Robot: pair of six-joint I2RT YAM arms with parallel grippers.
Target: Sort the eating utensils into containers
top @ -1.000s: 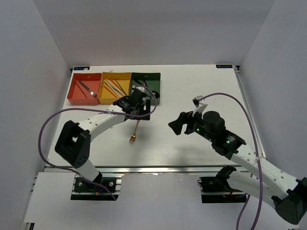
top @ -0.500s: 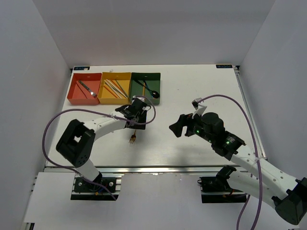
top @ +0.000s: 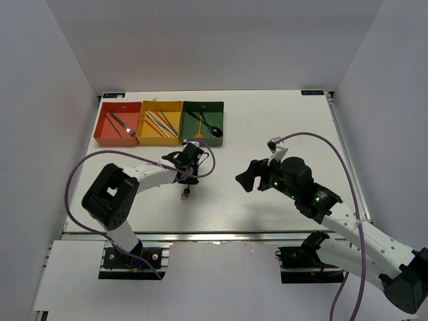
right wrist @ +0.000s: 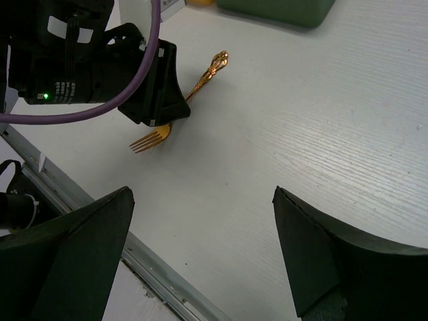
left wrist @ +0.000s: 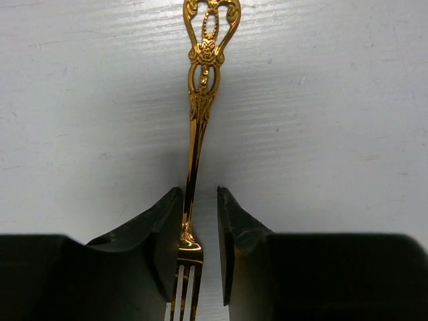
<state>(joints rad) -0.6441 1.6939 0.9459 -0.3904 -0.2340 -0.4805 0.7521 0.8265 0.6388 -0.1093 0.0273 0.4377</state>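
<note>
Left pincer (left wrist: 199,200) straddles an ornate gold fork (left wrist: 204,53) at its slim neck.

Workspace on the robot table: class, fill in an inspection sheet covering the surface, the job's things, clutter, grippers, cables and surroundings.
Surface: white table, fine scratches and small specks seen.
Job's things: gold fork lies flat on the table, outside the trays. The red-orange tray holds a silver utensil, the yellow tray several slim utensils, and the dark green tray a black spoon.
Clutter: nothing seen.
Grippers: left gripper is down over the fork, jaws either side of its neck with a gap showing. The right gripper hangs wide open above the table, holding nothing.
Cables: a purple cable loops along each arm.
Surroundings: white walls on three sides; metal rail along the near edge.
</note>
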